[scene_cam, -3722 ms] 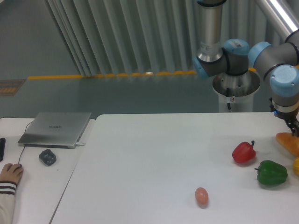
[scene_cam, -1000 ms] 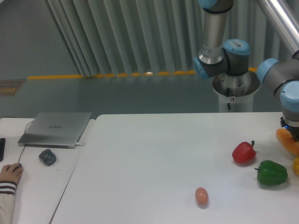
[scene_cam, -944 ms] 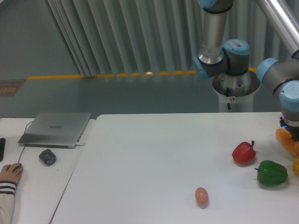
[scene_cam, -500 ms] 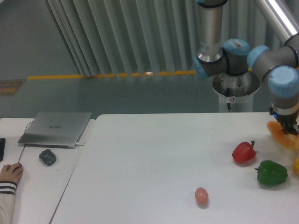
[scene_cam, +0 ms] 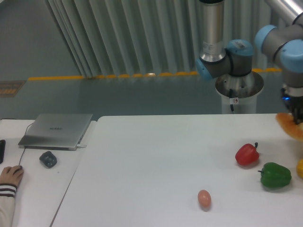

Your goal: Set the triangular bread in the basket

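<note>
While end effector (scene_cam: 298, 118) grips bread (scene_cam: 289, 126), peppers (scene_cam: 247, 154) sit below.

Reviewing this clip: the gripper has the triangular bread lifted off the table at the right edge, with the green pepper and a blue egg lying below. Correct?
Not quite: the egg is pinkish, not blue, as the fixed camera shows. The rest holds: the gripper has the triangular bread lifted off the table at the right edge, above the green pepper.

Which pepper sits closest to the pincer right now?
The yellow pepper at the right edge, almost under the pincer; the red and green ones sit further left.
</note>
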`<state>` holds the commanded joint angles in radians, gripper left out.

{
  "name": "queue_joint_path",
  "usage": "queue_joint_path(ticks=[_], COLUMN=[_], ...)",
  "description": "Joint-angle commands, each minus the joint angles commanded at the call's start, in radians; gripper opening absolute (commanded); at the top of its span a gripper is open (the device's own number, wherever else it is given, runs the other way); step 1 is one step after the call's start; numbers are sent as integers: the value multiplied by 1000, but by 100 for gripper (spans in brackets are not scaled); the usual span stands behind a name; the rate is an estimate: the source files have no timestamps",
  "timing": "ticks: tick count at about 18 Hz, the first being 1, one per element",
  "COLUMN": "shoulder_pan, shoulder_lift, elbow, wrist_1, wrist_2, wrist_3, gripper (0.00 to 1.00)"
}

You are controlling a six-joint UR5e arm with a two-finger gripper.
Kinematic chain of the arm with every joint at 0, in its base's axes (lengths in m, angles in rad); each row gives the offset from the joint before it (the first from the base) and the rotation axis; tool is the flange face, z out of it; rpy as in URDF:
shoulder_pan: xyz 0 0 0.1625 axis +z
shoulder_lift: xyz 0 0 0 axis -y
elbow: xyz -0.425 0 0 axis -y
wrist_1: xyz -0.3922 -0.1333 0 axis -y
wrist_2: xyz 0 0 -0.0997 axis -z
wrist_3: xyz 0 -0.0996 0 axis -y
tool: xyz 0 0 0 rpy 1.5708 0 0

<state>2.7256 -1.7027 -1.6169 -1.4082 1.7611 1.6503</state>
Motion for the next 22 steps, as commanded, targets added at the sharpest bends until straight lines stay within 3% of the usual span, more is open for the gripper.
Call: queue_joint_path(ticks=[3,9,12,13,15,16,20,22], shoulder_pan=[74,184,233,243,247,246,204,166], shoulder_lift=[-8,-78,-92,-97,-95,-95,-92,-92], elbow=[25,58,55,54,45,43,32,28], wrist_1=[2,34,41,41,43,43,44,83], wrist_2=[-18,-46,-81,-87,-101,-104,-104,-104], wrist_3=[81,276,357,376,388,390,378,364], gripper=[5,7,22,47,77,100,100,100])
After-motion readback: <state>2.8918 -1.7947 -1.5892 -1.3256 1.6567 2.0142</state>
